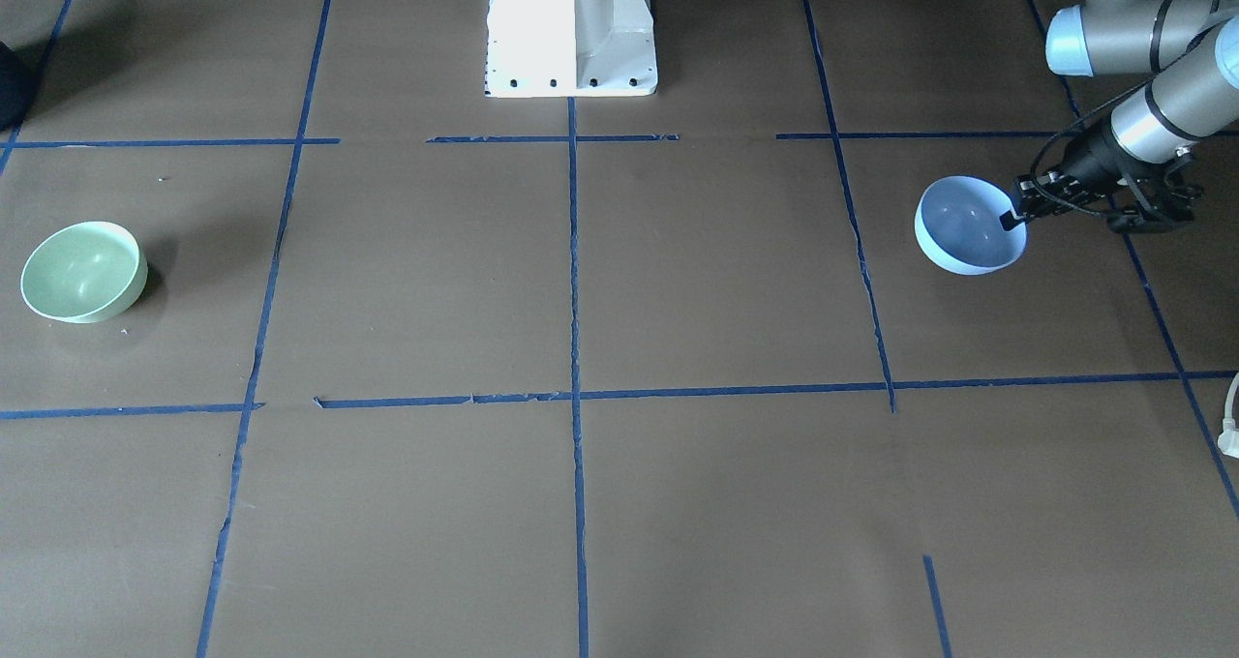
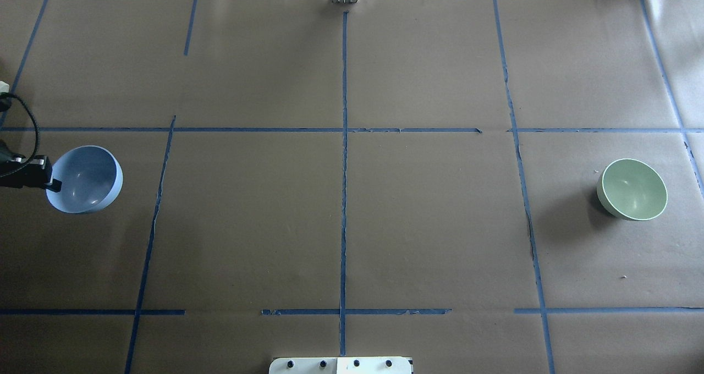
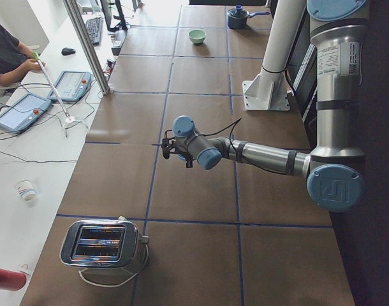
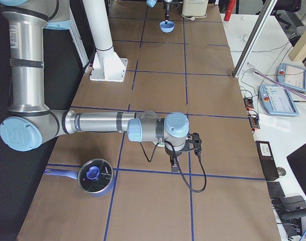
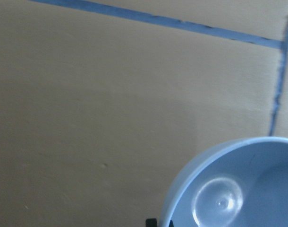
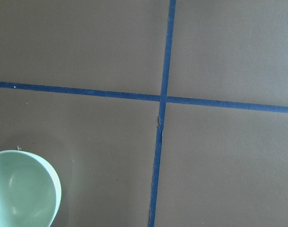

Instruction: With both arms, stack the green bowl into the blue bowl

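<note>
Exterior front-facing view: the blue bowl (image 1: 963,223) is at the right side of the brown desk (image 1: 678,281). The left arm (image 1: 1162,106) reaches in to it from the right. The left pincer (image 1: 1012,219) is pinched tight on the bowl's rim, with one black finger inside the bowl. The green bowl (image 1: 84,271) sits by itself far off at the other side, well apart from the blue one. A white base (image 1: 571,29) stands at the top middle. Overhead exterior view: the blue bowl is at the left edge with the left pincer on its left rim. The green bowl is far over on the right. Exterior left view: the left arm stretches out low over the desk. A shiny toaster (image 3: 102,242) sits close to the camera, and the green bowl is tiny at the far end. Exterior right view: the right arm (image 4: 93,122) is big and near. The right pincer (image 4: 174,163) points down at the desk, and I cannot tell if it is open or closed. A pot (image 4: 95,176) with a lid is just beside that arm. Left wrist-mounted view: the blue bowl fills the bottom right corner, shiny inside. Right wrist-mounted view: the green bowl peeks in at the bottom left, near crossing blue tape lines (image 6: 165,99).
</note>
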`<state>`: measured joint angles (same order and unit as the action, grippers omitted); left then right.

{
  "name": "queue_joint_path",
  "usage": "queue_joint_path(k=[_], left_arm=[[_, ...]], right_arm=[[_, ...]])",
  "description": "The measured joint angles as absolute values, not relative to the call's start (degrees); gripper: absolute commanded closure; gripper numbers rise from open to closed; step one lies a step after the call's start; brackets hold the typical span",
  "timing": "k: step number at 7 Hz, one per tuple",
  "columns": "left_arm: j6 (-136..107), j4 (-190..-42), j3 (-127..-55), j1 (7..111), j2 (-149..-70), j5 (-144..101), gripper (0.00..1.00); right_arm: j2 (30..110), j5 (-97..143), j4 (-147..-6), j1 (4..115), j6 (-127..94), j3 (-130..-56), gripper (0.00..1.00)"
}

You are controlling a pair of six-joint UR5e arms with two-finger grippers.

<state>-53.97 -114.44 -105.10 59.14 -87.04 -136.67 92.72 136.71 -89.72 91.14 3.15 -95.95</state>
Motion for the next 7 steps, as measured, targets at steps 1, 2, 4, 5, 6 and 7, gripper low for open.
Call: queue_joint_path(k=[1, 2, 4, 5, 6, 7], left_arm=[[-55.4, -105.2, -109.1, 58.5, -92.1, -136.7, 1.0], [-59.9, -97.6, -110.8, 55.8, -99.3, -136.0, 1.0], [-74.0, -90.4, -108.8, 44.4, -114.2, -128.7, 1.0], [-79.5, -90.3, -104.6, 39.8, -120.9, -125.2, 1.0], [-82.4, -92.7, -99.9, 36.7, -125.2, -122.5, 1.0], [-84.2, -97.2, -95.5, 34.6, -127.1, -120.3, 1.0]], right_arm=[[92.7, 136.7, -89.7, 91.1, 3.1, -95.9, 0.0], [92.7, 136.7, -89.7, 91.1, 3.1, -95.9, 0.0], [92.8, 136.9, -89.7, 91.1, 3.2, -95.9, 0.0], [92.8, 137.0, -89.7, 91.1, 3.2, -95.9, 0.0], [92.8, 137.0, -89.7, 91.1, 3.2, -95.9, 0.0], [92.8, 137.1, -89.7, 91.1, 3.1, -95.9, 0.0]])
